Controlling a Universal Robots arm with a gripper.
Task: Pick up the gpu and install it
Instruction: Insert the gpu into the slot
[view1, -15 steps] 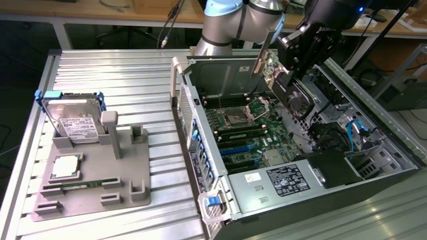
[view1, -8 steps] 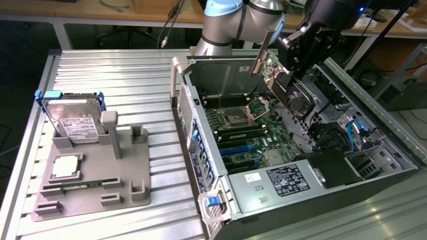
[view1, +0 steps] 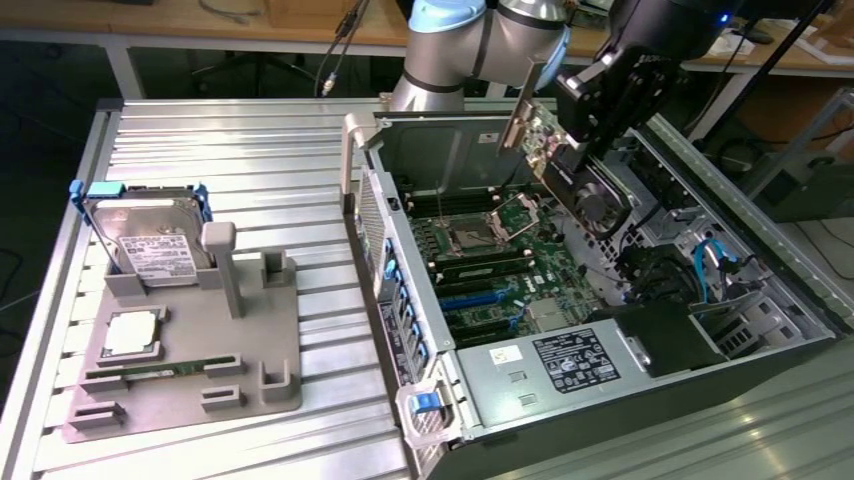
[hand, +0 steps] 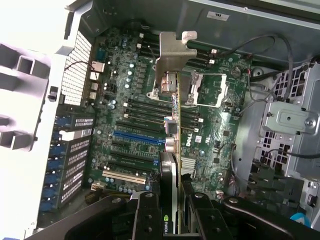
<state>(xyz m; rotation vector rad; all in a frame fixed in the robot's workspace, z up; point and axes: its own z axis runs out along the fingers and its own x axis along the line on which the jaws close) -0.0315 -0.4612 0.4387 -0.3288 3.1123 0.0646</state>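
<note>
Your hand gripping the gpu, card on edge above the motherboard in the open case, ribbed metal table beneath, grey tray with drive at the exterior view's left, wooden worktop behind.

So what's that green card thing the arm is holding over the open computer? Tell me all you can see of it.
It is a flat green graphics card with a round black fan on one face and a silver metal bracket at one end. The arm's black jaws clamp both faces near the middle of the upper edge. It hangs edge-down and tilted above the open black-and-grey metal computer case, over the green motherboard, apparently touching nothing but the jaws.
</note>
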